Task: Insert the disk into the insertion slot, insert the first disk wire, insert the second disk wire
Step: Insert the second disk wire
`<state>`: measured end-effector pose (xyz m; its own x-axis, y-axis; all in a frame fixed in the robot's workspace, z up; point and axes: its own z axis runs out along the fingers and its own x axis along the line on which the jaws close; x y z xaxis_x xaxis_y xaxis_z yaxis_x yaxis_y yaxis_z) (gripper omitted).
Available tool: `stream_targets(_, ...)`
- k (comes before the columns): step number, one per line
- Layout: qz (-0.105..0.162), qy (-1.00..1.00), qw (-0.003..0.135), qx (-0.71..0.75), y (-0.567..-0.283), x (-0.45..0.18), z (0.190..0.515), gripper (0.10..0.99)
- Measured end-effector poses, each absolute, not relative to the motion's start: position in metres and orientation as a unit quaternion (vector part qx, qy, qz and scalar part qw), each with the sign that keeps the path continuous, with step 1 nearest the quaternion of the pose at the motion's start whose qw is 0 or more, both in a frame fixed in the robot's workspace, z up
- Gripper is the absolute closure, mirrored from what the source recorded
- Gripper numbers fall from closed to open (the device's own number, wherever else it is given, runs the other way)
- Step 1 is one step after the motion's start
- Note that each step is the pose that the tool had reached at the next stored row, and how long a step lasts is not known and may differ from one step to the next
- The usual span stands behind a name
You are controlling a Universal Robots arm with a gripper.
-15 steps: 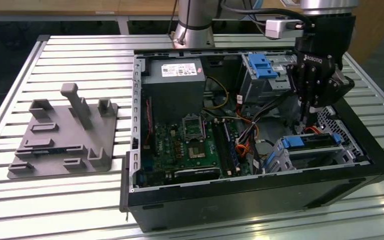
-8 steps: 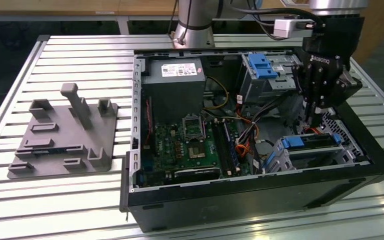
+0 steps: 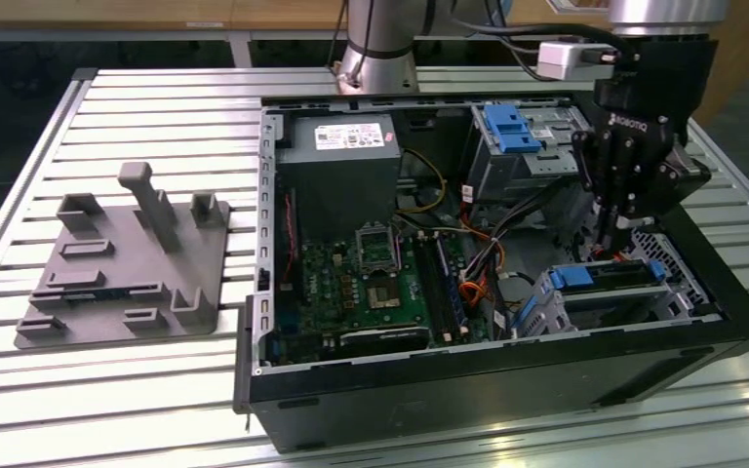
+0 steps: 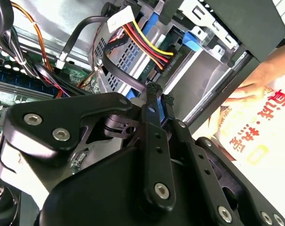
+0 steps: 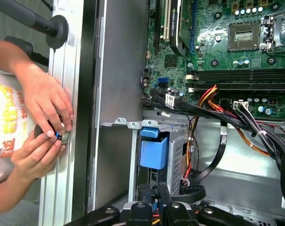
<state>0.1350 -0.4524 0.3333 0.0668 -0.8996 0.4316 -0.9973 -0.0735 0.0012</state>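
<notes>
The disk (image 3: 605, 277), dark in its blue carrier (image 5: 153, 151), sits inside the perforated sheet-metal insertion slot (image 3: 612, 310) at the case's corner on the exterior view's right. A bundle of red, yellow and black wires (image 4: 149, 44) runs into the disk's end. My black gripper (image 3: 618, 234) hangs tilted above the disk. Its two fingers (image 4: 152, 117) stand almost together, closing on the end of a looping black disk wire (image 4: 115, 70), whose loop also shows in the first wrist view (image 5: 213, 162). The wire's plug is hidden between the fingertips.
A taller cage with a blue latch (image 3: 510, 127) stands behind the gripper, beside the power supply (image 3: 342, 166) and motherboard (image 3: 362, 283). A grey fixture plate (image 3: 128, 263) lies on the slatted table. A person's hands (image 5: 43, 113) hold a small object at the table rail outside the case.
</notes>
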Motion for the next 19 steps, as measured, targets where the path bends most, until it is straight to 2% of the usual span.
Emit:
stream_targets(10, 0.145, -0.668, 0.133, 0.718, -0.4535, 0.1339, 0.3332, 0.89)
stream_targets(19, 0.138, -0.67, 0.126, 0.719, -0.4556, 0.1339, 0.3333, 0.89)
